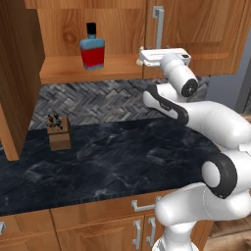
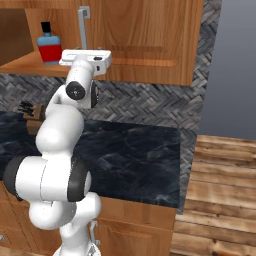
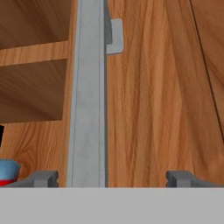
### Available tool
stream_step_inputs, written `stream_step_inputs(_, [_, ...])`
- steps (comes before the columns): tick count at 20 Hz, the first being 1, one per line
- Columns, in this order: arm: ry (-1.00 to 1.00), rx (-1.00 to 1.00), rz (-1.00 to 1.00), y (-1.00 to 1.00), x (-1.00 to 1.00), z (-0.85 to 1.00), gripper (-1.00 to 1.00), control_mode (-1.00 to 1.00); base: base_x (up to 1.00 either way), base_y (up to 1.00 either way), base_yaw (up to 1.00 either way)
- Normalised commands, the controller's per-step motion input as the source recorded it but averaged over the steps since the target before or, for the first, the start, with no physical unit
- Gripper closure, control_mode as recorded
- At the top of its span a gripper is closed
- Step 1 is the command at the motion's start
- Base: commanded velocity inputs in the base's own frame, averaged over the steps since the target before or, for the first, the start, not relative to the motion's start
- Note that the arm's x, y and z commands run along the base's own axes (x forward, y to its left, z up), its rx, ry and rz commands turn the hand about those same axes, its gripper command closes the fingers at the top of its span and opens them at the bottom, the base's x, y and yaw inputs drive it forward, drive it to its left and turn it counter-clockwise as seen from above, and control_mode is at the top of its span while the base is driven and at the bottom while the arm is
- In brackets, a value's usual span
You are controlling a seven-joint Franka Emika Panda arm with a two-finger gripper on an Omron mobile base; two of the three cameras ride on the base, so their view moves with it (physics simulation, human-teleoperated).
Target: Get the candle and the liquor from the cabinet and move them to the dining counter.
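Observation:
The liquor (image 1: 92, 49) (image 2: 49, 47), a red bottle with blue shoulders and a black cap, stands on the open shelf of the cabinet (image 1: 196, 29) (image 2: 150, 35). Its edge shows at the lower left of the hand view (image 3: 6, 173). My gripper (image 1: 142, 57) (image 2: 82, 52) (image 3: 111, 178) is open at the foot of the closed right door's silver bar handle (image 1: 158, 24) (image 2: 83, 27) (image 3: 87, 109). The handle runs between the fingertips, nearer the left one, and nothing is gripped. The candle and the dining counter are out of view.
A brown knife block (image 1: 59, 132) (image 2: 31, 111) stands on the black counter (image 1: 122, 162) (image 2: 135, 150) below the cabinet, against herringbone tiling. The cabinet's left door (image 1: 14, 73) hangs open. Drawer fronts (image 1: 98, 215) line the counter's base. Wooden floor (image 2: 225, 190) lies to the right.

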Motion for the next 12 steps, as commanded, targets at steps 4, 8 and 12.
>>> stream_step_inputs(4, [0.0, 0.0, 0.0, 0.0, 0.0, 0.0, 1.0, -1.0, 0.0, 0.0, 0.0])
stream_step_inputs(8, [0.0, 0.0, 0.0, 0.0, 0.0, 0.0, 1.0, -1.0, 0.0, 0.0, 0.0])
stream_step_inputs(12, [0.0, 0.0, 0.0, 0.0, 0.0, 0.0, 1.0, -1.0, 0.0, 0.0, 0.0])
